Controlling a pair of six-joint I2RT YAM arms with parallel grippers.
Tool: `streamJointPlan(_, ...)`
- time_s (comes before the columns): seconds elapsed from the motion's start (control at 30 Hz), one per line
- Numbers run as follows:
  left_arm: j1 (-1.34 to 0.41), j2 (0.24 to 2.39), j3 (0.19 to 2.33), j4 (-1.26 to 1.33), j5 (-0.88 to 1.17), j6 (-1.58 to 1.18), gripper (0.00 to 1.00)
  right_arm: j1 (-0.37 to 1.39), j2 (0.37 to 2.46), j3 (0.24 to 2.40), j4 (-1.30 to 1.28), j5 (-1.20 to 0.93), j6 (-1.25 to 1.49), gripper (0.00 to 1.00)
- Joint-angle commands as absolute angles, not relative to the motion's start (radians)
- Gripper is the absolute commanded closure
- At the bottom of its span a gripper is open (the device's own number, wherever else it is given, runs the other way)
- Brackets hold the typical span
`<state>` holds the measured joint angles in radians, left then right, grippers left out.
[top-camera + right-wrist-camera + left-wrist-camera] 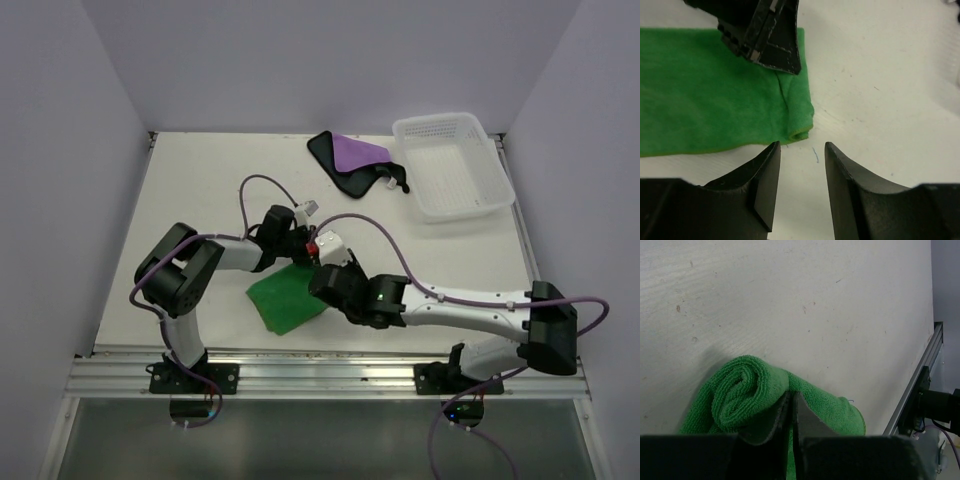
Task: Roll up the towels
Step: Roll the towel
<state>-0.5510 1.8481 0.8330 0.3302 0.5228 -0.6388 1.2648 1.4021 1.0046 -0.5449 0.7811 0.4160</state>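
The green towel (288, 298) lies near the front of the table, between the two arms. Its far end is curled into a loose roll (742, 392), while the rest lies flat (705, 90). My left gripper (791, 399) is shut on the towel's edge right beside the roll, its fingers (775, 45) pressing a crease into the cloth. My right gripper (801, 146) stands open just off the towel's folded corner, over bare table, with nothing between its fingers. The purple towel (355, 160) with black edging lies crumpled at the back, apart from both grippers.
A white lattice basket (455, 165) stands at the back right, beside the purple towel. The metal rail of the table's front edge (920, 375) runs close in front of the green towel. White walls close in the left, right and back.
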Motion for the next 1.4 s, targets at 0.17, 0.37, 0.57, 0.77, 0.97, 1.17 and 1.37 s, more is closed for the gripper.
streamJointPlan(0.17, -0.538, 1.845, 0.781, 0.273, 0.483, -0.634, 0.92, 0.878, 1.295, 0.908, -0.246, 0.184, 0.575, 0.55)
streamJointPlan(0.37, -0.538, 1.829, 0.799, 0.247, 0.485, -0.617, 0.92, 0.682, 1.376, 0.885, -0.171, -0.104, 0.681, 0.54)
streamJointPlan(0.57, -0.537, 1.829, 0.804, 0.244, 0.486, -0.612, 0.92, 0.626, 1.494, 0.876, -0.146, -0.201, 0.698, 0.53)
streamJointPlan(0.77, -0.537, 1.839, 0.805, 0.247, 0.491, -0.609, 0.92, 0.621, 1.578, 0.870, -0.107, -0.219, 0.696, 0.53)
streamJointPlan(0.97, -0.534, 1.836, 0.805, 0.244, 0.494, -0.606, 0.92, 0.620, 1.654, 0.853, -0.104, -0.229, 0.687, 0.54)
streamJointPlan(1.17, -0.526, 1.835, 0.799, 0.239, 0.491, -0.601, 0.92, 0.618, 1.657, 0.808, -0.075, -0.244, 0.664, 0.65)
streamJointPlan(1.37, -0.512, 1.830, 0.810, 0.233, 0.500, -0.603, 0.92, 0.621, 1.632, 0.758, -0.023, -0.285, 0.566, 0.85)
